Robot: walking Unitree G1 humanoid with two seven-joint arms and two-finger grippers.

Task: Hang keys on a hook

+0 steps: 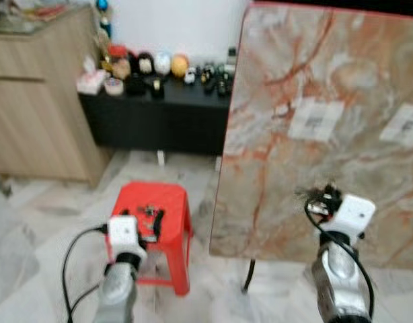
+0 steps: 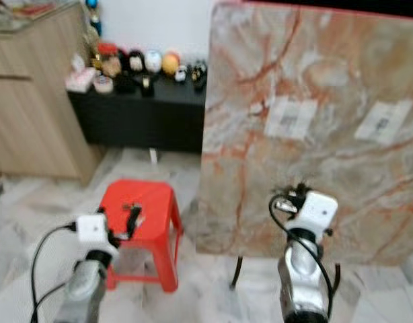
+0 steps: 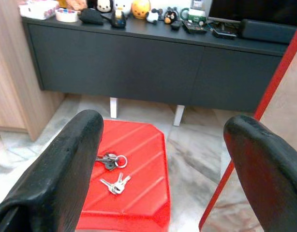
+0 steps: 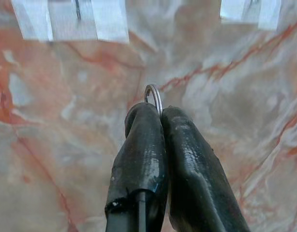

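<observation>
Before the marble slab (image 1: 314, 87), raised right gripper (image 4: 158, 113) clamped on key ring (image 4: 154, 96).

A pale marbled floor (image 1: 38, 235) runs under everything. Far off, a long black cabinet (image 1: 159, 121) stands against a white wall (image 1: 179, 27), its top crowded with small figurines and trinkets (image 1: 159, 66). To its left a light wooden cupboard (image 1: 31, 101) rises. Near the middle sits a red plastic stool (image 1: 169, 202). On the right, a big marble-patterned slab (image 1: 314, 81), veined in orange with a red edge, stands upright with two pale taped patches (image 1: 316, 121).
</observation>
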